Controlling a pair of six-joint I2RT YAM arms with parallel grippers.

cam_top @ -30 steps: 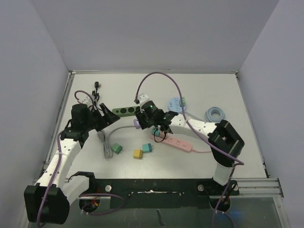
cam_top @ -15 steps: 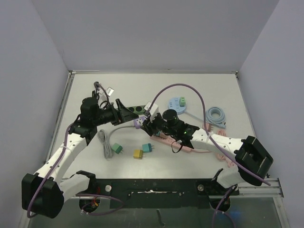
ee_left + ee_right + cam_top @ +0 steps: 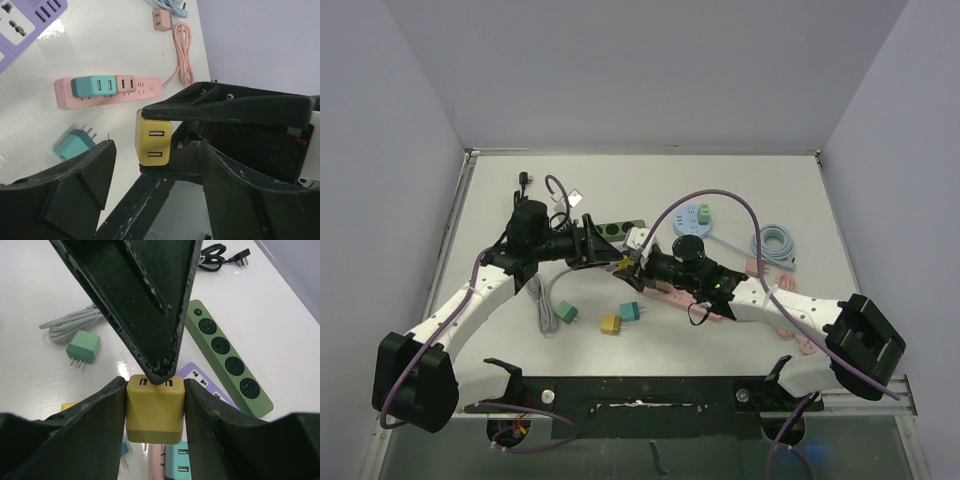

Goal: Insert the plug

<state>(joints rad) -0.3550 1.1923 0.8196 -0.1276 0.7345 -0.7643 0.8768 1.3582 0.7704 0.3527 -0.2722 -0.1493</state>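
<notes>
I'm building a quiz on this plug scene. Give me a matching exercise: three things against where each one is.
1 yellow adapter
2 teal adapter
3 green power strip

a plugged into the pink power strip
b flat on the table, visible sockets empty
c held in the right gripper

Pairs: 1-c, 2-a, 3-b

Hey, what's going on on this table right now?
The right gripper is shut on a yellow plug, held between the two arms. The left gripper is open, its fingers on either side of that plug, apparently for a handover. The pink power strip lies on the table, a teal plug in it.
</notes>
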